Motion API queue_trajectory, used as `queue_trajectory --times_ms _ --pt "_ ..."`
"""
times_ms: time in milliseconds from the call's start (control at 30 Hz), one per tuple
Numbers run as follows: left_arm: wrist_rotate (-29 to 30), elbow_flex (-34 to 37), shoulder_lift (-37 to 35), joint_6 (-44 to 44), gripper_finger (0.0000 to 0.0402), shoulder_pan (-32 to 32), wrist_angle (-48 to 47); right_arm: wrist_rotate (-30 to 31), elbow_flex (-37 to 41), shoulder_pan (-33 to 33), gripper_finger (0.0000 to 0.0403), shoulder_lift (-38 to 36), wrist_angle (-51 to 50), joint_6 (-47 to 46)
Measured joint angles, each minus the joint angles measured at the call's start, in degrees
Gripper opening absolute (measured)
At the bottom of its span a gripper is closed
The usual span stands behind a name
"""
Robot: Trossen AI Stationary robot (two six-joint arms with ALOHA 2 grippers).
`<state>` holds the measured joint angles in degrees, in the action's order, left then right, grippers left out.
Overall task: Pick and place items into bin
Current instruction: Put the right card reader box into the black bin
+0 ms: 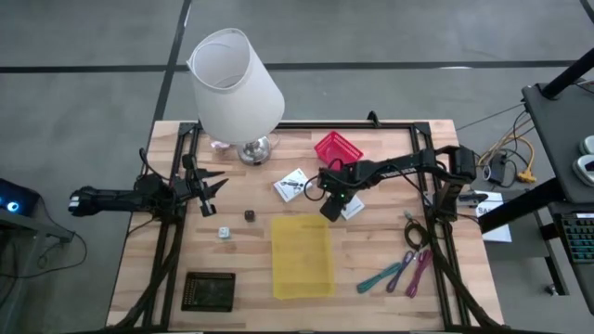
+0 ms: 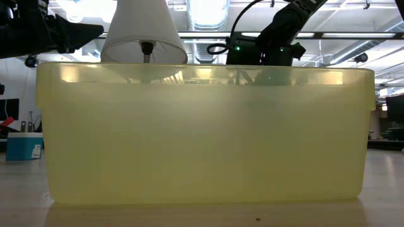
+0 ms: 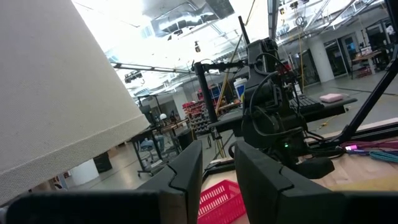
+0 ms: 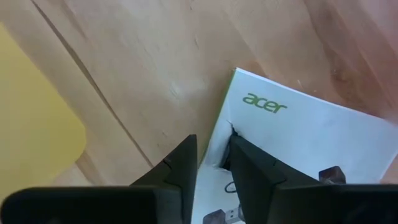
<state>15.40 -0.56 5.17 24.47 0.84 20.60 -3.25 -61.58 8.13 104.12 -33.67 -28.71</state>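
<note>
at table centre, just beside the yellow bin [image 1: 302,257]: right gripper [image 4: 211,163], fingers closing on the edge of a white card [image 4: 298,149], card flat on the wood, mostly hidden under the arm from above. left gripper [image 3: 217,165]: near table's left edge, nearly closed, gripping nothing. second card [image 1: 291,185]: beside lamp [image 1: 236,83].

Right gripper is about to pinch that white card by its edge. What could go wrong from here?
1. The right gripper is closing on only the edge of the white card, which lies flat on the table. A thin hold like that could slip or bend the card on lift.
2. The yellow bin sits close beside the card, so a low carry could catch its rim.
3. The red basket lies beside the right arm and could get nudged on the swing.
</note>
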Motion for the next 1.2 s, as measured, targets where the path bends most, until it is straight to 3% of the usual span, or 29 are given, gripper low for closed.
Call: queue_trajectory --times_ms 400,1200 --pt "0.00 0.00 0.00 0.00 0.0080 0.00 0.00 -1.95 0.10 0.00 0.0012 0.00 -0.02 1.95" --pt "0.00 0.00 0.00 0.00 0.0080 0.00 -0.02 -3.25 -3.97 -0.03 0.0008 -0.11 -4.12 1.69"
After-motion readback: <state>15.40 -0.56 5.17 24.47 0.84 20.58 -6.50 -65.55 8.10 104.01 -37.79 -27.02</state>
